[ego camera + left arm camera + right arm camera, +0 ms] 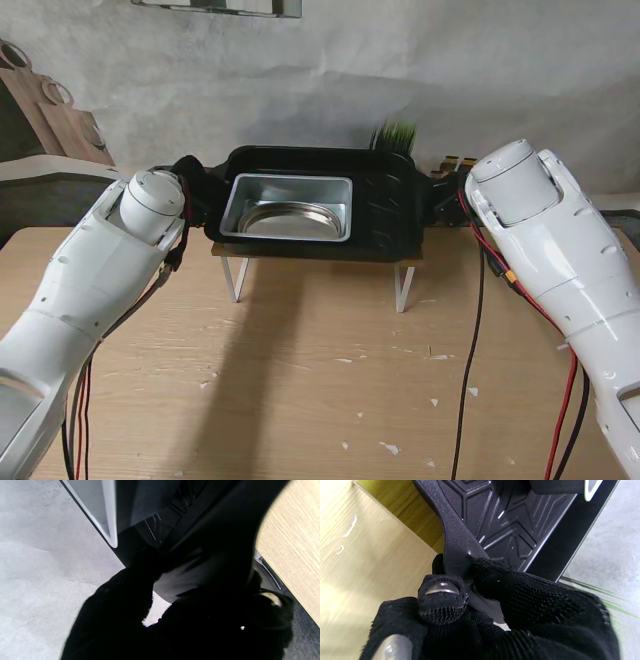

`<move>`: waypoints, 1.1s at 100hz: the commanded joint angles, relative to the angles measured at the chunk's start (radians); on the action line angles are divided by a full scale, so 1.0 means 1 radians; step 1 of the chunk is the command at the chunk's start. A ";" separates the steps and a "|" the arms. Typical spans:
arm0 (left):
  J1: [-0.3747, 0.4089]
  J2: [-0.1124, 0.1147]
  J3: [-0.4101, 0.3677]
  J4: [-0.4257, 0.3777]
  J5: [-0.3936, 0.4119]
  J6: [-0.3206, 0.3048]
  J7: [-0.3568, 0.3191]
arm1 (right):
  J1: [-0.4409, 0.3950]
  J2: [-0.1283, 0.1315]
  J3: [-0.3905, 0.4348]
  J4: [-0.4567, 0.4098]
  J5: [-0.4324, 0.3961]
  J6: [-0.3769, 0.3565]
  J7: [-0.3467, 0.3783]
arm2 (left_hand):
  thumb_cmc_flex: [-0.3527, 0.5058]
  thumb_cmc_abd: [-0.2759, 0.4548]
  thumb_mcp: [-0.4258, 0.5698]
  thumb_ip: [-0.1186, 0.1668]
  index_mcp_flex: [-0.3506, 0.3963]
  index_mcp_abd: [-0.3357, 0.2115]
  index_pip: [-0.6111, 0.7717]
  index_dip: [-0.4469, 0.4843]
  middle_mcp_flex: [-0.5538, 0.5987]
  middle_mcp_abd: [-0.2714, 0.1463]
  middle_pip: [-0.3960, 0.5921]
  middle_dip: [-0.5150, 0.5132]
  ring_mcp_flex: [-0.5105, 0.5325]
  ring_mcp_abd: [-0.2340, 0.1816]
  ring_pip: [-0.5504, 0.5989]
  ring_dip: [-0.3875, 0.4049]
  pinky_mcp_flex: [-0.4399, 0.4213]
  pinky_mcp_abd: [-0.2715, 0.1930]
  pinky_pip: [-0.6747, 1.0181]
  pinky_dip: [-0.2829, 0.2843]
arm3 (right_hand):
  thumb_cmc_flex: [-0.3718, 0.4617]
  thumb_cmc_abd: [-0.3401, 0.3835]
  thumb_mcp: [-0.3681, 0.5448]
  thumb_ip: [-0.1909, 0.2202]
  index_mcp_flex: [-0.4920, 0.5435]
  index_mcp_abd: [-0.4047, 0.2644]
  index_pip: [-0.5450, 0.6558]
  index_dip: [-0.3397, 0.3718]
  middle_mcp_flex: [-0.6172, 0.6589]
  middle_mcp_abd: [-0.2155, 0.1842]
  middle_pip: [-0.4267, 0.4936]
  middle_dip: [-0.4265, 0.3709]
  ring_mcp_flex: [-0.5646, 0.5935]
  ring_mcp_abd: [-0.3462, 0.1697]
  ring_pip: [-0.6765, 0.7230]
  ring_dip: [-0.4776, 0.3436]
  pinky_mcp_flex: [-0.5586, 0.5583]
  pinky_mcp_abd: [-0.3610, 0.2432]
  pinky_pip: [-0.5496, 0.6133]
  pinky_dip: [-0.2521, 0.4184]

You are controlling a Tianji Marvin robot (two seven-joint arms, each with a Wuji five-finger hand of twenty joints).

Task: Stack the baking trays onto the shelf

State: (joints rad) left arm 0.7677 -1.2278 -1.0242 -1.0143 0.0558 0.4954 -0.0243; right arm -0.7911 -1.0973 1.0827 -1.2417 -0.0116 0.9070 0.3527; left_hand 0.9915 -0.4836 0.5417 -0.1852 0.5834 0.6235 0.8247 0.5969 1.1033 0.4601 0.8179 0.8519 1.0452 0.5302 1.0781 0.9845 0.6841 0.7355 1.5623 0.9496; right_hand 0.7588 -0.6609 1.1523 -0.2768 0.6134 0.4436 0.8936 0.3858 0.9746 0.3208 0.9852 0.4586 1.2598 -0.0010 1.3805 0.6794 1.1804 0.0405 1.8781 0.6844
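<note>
Black moulded plastic forms a wide, shallow baking tray with a raised rim (385, 205), which sits on a low wooden shelf with thin white metal legs (404, 285) at the far side of a pale wood-grain table (320, 380). Inside the black tray, towards its left half, rests a smaller rectangular silver metal baking tray (288, 207), shiny, with a separate round metal pan lying inside it. Two white robot arms reach in from the near corners, one to each short end of the black tray. The right hand (480, 610), covered in a black knitted glove, is closed on the right rim of the black tray: in the right wrist view a gloved finger (492, 582) lies over the rim while another fingertip (441, 590) presses from the rim's other side. The left hand (140, 605), also gloved in black, is at the tray's left end, with dark fingers wrapped against the rim, though that view is too dark and blurred to show the grip clearly. Behind the shelf stands a small tuft of green artificial grass (395, 135) against a grey wall (300, 60). Red and black cables (478, 300) trail along the right arm.
</note>
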 commanded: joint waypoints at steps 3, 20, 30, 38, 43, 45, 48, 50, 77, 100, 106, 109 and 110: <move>-0.018 -0.040 0.011 -0.040 -0.003 -0.010 -0.025 | 0.009 -0.035 -0.025 -0.021 -0.005 -0.027 0.043 | 0.089 0.009 0.078 0.056 0.053 -0.302 0.096 -0.050 0.012 -0.156 0.044 0.006 -0.016 0.033 -0.012 -0.002 -0.031 -0.045 -0.022 0.026 | 0.079 0.073 -0.069 0.067 0.056 -0.375 0.087 -0.024 0.004 -0.167 0.049 -0.014 0.049 0.160 -0.033 -0.039 0.027 -0.296 0.079 -0.032; -0.013 -0.040 0.009 -0.029 0.005 -0.008 -0.018 | 0.010 -0.023 -0.042 -0.013 -0.046 -0.040 0.060 | -0.032 0.007 0.124 0.042 -0.012 -0.283 -0.027 -0.100 -0.117 -0.125 -0.083 0.023 -0.199 0.065 -0.158 -0.018 -0.226 -0.070 -0.169 0.042 | -0.186 0.057 -0.102 0.118 0.016 -0.351 -0.020 0.013 -0.105 -0.180 0.035 -0.020 -0.048 0.218 -0.131 -0.097 0.007 -0.200 0.007 -0.132; -0.010 -0.038 0.010 -0.028 0.017 -0.008 -0.017 | 0.002 -0.025 -0.041 -0.010 -0.059 -0.042 0.051 | -0.127 0.033 0.198 0.050 -0.048 -0.276 -0.105 -0.101 -0.211 -0.121 -0.156 -0.050 -0.296 0.063 -0.236 -0.050 -0.321 -0.106 -0.232 0.017 | -0.325 0.099 -0.120 0.204 0.010 -0.325 -0.120 0.133 -0.163 -0.166 0.012 0.006 -0.147 0.252 -0.180 -0.106 -0.049 -0.121 -0.045 -0.174; -0.007 -0.036 0.006 -0.031 0.016 0.002 -0.021 | -0.007 -0.029 -0.036 -0.009 -0.066 -0.042 0.033 | -0.187 0.062 0.238 0.088 -0.076 -0.270 -0.159 -0.102 -0.294 -0.117 -0.213 -0.212 -0.386 0.056 -0.337 -0.116 -0.402 -0.124 -0.306 -0.053 | -0.361 0.102 -0.149 0.200 -0.031 -0.314 -0.146 0.146 -0.221 -0.157 0.006 0.005 -0.244 0.274 -0.216 -0.106 -0.148 -0.062 -0.067 -0.159; -0.006 -0.035 0.005 -0.031 0.017 0.005 -0.023 | -0.012 -0.027 -0.037 -0.012 -0.079 -0.046 0.032 | -0.199 0.067 0.237 0.097 -0.091 -0.270 -0.178 -0.108 -0.330 -0.117 -0.253 -0.259 -0.430 0.047 -0.382 -0.150 -0.435 -0.136 -0.339 -0.084 | -0.374 0.106 -0.167 0.201 -0.068 -0.314 -0.157 0.150 -0.269 -0.161 0.002 0.006 -0.327 0.274 -0.247 -0.106 -0.236 -0.027 -0.092 -0.140; -0.005 -0.035 0.005 -0.032 0.018 0.006 -0.024 | -0.014 -0.026 -0.038 -0.013 -0.086 -0.049 0.032 | -0.203 0.068 0.234 0.097 -0.098 -0.270 -0.186 -0.111 -0.344 -0.119 -0.266 -0.273 -0.444 0.043 -0.397 -0.160 -0.446 -0.142 -0.352 -0.094 | -0.381 0.108 -0.173 0.200 -0.080 -0.315 -0.160 0.151 -0.284 -0.162 -0.001 0.005 -0.353 0.276 -0.262 -0.109 -0.266 -0.018 -0.106 -0.135; -0.004 -0.034 0.004 -0.033 0.019 0.009 -0.024 | -0.017 -0.024 -0.039 -0.016 -0.096 -0.052 0.033 | -0.209 0.068 0.232 0.098 -0.107 -0.273 -0.202 -0.119 -0.371 -0.121 -0.298 -0.308 -0.473 0.035 -0.434 -0.188 -0.470 -0.151 -0.389 -0.121 | -0.388 0.112 -0.183 0.201 -0.096 -0.314 -0.167 0.149 -0.309 -0.161 -0.012 0.001 -0.399 0.278 -0.291 -0.116 -0.318 0.006 -0.132 -0.122; -0.003 -0.034 0.003 -0.034 0.020 0.010 -0.024 | -0.018 -0.022 -0.039 -0.018 -0.102 -0.054 0.033 | -0.212 0.069 0.230 0.099 -0.113 -0.274 -0.212 -0.124 -0.389 -0.122 -0.314 -0.328 -0.493 0.028 -0.457 -0.207 -0.486 -0.159 -0.409 -0.139 | -0.392 0.114 -0.189 0.201 -0.109 -0.315 -0.173 0.146 -0.326 -0.164 -0.019 -0.001 -0.431 0.276 -0.304 -0.118 -0.355 0.013 -0.143 -0.114; 0.020 -0.032 -0.030 -0.044 0.015 0.001 -0.004 | -0.051 -0.001 -0.029 -0.061 -0.184 -0.046 0.036 | -0.247 0.096 0.174 0.103 -0.207 -0.304 -0.325 -0.185 -0.681 -0.178 -0.431 -0.433 -0.775 -0.107 -0.704 -0.327 -0.724 -0.282 -0.691 -0.232 | -0.464 0.190 -0.289 0.210 -0.276 -0.317 -0.218 0.107 -0.564 -0.191 -0.061 -0.018 -0.770 0.225 -0.426 -0.135 -0.720 0.028 -0.282 0.005; 0.032 -0.026 -0.063 -0.035 0.021 -0.017 0.001 | -0.101 0.007 0.036 -0.106 -0.205 -0.010 0.016 | -0.272 0.108 0.153 0.105 -0.226 -0.319 -0.339 -0.184 -0.721 -0.199 -0.447 -0.428 -0.808 -0.139 -0.779 -0.307 -0.761 -0.313 -0.806 -0.147 | -0.491 0.224 -0.346 0.213 -0.322 -0.321 -0.209 0.114 -0.638 -0.212 -0.042 -0.018 -0.869 0.207 -0.425 -0.129 -0.822 -0.007 -0.307 0.050; 0.034 -0.024 -0.073 -0.034 0.022 -0.021 0.000 | -0.116 0.009 0.055 -0.121 -0.209 0.000 0.010 | -0.275 0.110 0.149 0.106 -0.225 -0.320 -0.342 -0.186 -0.727 -0.199 -0.454 -0.431 -0.811 -0.143 -0.796 -0.312 -0.765 -0.319 -0.829 -0.149 | -0.494 0.228 -0.354 0.213 -0.324 -0.320 -0.209 0.115 -0.644 -0.210 -0.042 -0.019 -0.875 0.205 -0.425 -0.129 -0.832 -0.007 -0.311 0.054; 0.036 -0.022 -0.078 -0.035 0.023 -0.023 -0.001 | -0.124 0.011 0.063 -0.129 -0.213 0.004 0.008 | -0.278 0.111 0.146 0.106 -0.225 -0.323 -0.345 -0.188 -0.731 -0.201 -0.457 -0.433 -0.813 -0.146 -0.802 -0.315 -0.767 -0.321 -0.838 -0.150 | -0.497 0.228 -0.358 0.213 -0.325 -0.320 -0.208 0.115 -0.645 -0.211 -0.041 -0.019 -0.879 0.205 -0.426 -0.129 -0.836 -0.006 -0.313 0.056; 0.037 -0.022 -0.080 -0.036 0.024 -0.023 -0.002 | -0.126 0.012 0.066 -0.132 -0.215 0.005 0.008 | -0.279 0.110 0.147 0.106 -0.224 -0.323 -0.347 -0.189 -0.731 -0.202 -0.459 -0.435 -0.812 -0.146 -0.808 -0.317 -0.765 -0.321 -0.848 -0.151 | -0.497 0.228 -0.358 0.213 -0.325 -0.320 -0.208 0.115 -0.645 -0.212 -0.041 -0.019 -0.879 0.205 -0.426 -0.129 -0.836 -0.006 -0.313 0.056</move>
State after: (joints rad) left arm 0.8087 -1.2475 -1.0928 -1.0348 0.0779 0.4790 -0.0124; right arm -0.9011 -1.0912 1.1420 -1.3559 -0.2168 0.8995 0.3519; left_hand 0.7542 -0.3978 0.7098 -0.1073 0.3538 0.3557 0.4486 0.4026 0.4120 0.3210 0.3790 0.4291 0.2609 0.4106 0.2963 0.6693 -0.0678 0.4469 0.7557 0.7754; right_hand 0.2939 -0.4603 0.8228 -0.1249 0.3098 0.1545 0.6751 0.5025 0.3485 0.1308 0.9332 0.4471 0.4057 0.2043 0.9507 0.5410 0.3590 0.0895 1.5703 0.7100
